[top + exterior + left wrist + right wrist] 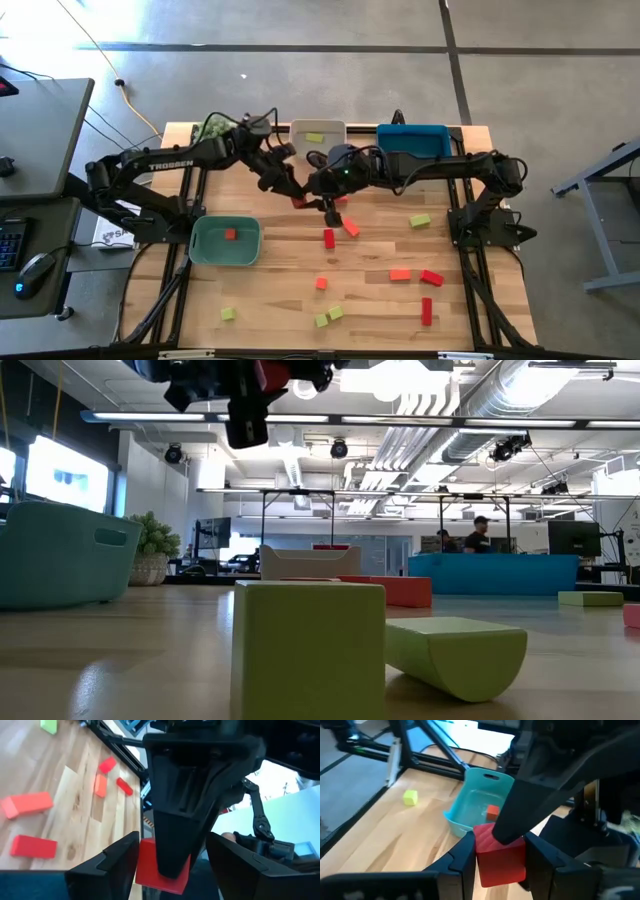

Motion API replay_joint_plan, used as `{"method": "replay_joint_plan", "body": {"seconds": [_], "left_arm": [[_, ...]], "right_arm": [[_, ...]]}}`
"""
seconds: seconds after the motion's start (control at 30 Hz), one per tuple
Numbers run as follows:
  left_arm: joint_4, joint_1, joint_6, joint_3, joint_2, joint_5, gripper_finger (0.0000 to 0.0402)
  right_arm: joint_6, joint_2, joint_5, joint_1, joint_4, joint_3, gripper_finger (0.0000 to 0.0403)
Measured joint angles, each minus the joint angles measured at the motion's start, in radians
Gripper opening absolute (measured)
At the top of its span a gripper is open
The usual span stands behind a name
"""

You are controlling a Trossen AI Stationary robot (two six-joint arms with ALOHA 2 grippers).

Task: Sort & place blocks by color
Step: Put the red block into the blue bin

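Note:
A dark red cube is held in the air over the table's middle, between my two grippers. My right gripper reaches in from the right and is shut on it. My left gripper comes from the left and is open, one finger on either side of the same cube. In the low view both grippers hang high above the table. Several red, orange and yellow-green blocks lie on the near half, among them a red one and an orange one. My right gripper pinches the red cube between its two fingers, on two opposite faces. It comes from the table's right, slanting down. The cube is lifted clear of the table. My left gripper has one finger close beside the cube's edge; I cannot tell whether it touches.
A teal tray at the left holds one red block. At the far edge are a white tray holding a yellow-green block, a blue tray and a fuzzy green plant. Two yellow-green blocks sit right at the low camera.

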Motion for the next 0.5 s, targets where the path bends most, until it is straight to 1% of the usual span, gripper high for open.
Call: {"method": "replay_joint_plan", "body": {"seconds": [0.2,0.3,0.4,0.5], "left_arm": [[-0.002,0.064,0.050,0.000,0.000,0.059,0.0219],[-0.001,0.098,0.069,0.001,0.000,0.072,0.0218],[-0.001,0.135,0.106,0.001,0.000,0.076,0.0218],[-0.003,0.163,0.139,0.001,0.000,0.075,0.0218]], "right_arm": [[0.049,-0.003,0.111,-0.004,0.002,0.000,0.0110],[0.072,-0.014,0.172,-0.008,-0.016,0.000,0.0110],[0.097,-0.035,0.269,-0.007,-0.067,0.000,0.0110],[0.147,-0.057,0.404,-0.009,-0.144,0.000,0.0110]]}}
